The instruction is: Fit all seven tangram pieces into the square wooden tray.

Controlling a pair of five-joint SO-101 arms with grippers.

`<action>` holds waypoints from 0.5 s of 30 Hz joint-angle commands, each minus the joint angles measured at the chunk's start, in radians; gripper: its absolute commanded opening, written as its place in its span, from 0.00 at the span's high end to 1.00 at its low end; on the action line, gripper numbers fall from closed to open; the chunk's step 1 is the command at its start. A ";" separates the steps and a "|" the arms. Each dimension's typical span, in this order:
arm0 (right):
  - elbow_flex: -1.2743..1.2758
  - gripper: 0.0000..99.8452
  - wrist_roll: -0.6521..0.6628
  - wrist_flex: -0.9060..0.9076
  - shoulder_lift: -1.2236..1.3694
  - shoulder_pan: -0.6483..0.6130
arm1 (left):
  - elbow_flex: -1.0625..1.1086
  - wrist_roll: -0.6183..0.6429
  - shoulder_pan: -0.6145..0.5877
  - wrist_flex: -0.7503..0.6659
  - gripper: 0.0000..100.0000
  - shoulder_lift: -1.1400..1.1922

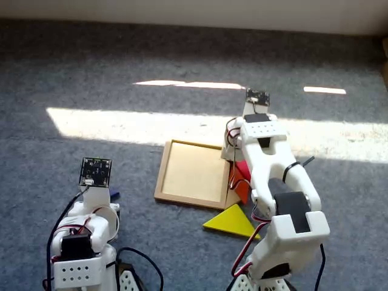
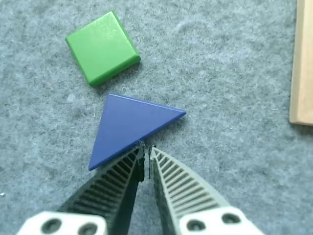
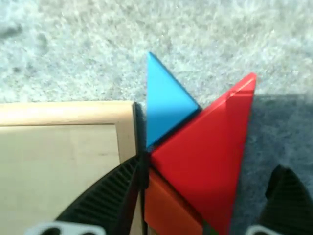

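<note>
High view: square wooden tray (image 1: 193, 173) flat on grey carpet (image 1: 91, 79). Yellow triangle piece (image 1: 233, 221) just off tray's near right corner. Right arm (image 1: 273, 163) over tray's right edge, left arm (image 1: 85, 242) well left of tray.

Left wrist view: left gripper (image 2: 146, 149) pinched closed, tips touching dark blue triangle piece (image 2: 129, 127). Green square piece (image 2: 102, 47) just beyond, both apart from tray.

Right wrist view: right gripper (image 3: 210, 169) spread wide, straddling red triangle piece (image 3: 215, 127) beside tray's outer wall. Light blue triangle piece (image 3: 164, 100) at tray's corner. Orange piece (image 3: 166, 205) against tray wall, touching red.
</note>
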 commanded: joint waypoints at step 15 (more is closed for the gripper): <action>-0.010 0.63 0.100 0.051 -0.010 0.025 | 0.019 -0.006 -0.013 0.008 0.96 -0.041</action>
